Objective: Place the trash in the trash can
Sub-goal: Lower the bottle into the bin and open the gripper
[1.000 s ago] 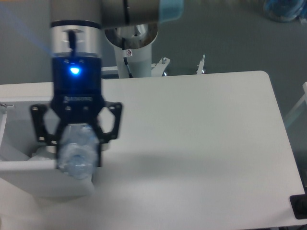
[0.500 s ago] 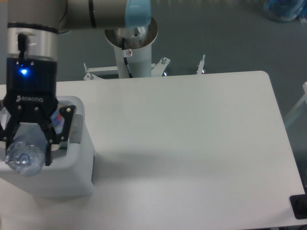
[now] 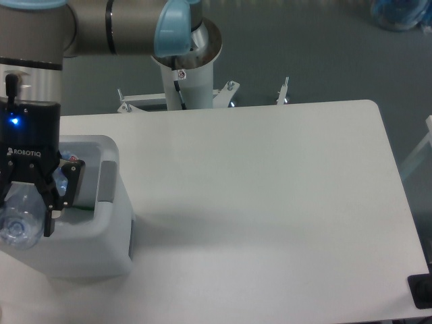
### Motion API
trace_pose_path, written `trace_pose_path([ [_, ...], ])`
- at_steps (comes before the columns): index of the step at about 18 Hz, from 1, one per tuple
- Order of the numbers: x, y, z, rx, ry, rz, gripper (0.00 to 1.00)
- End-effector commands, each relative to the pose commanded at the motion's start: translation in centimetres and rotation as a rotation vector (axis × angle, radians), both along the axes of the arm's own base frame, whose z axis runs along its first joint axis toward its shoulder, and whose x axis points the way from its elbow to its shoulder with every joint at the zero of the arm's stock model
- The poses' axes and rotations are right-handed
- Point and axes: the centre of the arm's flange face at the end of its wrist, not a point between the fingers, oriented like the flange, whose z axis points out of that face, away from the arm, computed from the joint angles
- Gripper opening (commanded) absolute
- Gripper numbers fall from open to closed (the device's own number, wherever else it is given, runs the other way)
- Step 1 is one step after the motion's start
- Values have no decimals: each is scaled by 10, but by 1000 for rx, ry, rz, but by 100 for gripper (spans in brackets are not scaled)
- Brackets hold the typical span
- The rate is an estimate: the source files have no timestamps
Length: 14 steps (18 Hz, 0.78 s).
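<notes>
My gripper (image 3: pixel 20 214) hangs at the far left, over the white trash can (image 3: pixel 101 233), and is shut on the clear round bottle (image 3: pixel 18 223). The bottle's base points at the camera; a bit of blue and red shows by the right finger (image 3: pixel 57 192). The bottle is held above the can's opening, near its left part. A thin green strip (image 3: pixel 81 208) shows inside the can at the grey inner wall; the rest of the wrapper is hidden.
The white table (image 3: pixel 270 202) stretches to the right of the can. The arm's white pedestal (image 3: pixel 185 74) stands behind the table's far edge. A black object (image 3: pixel 422 291) sits at the table's front right corner.
The gripper has carried the bottle leftward, from the can's right front rim to over its opening, now partly cut off by the left edge of the view. The grip has not changed.
</notes>
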Motion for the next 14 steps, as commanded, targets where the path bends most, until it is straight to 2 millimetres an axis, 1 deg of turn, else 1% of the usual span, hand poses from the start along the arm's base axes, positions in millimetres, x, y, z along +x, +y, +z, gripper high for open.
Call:
trace_pose_path([
  [3,9,0,-21,-36,-17,-11,69],
  [4,9,-1,-26,-45,-21,-11,71],
  [7,12,-8,-31,-57,-27,-11,72],
  [14,25,-38,-21,-55,-18,-17,74],
])
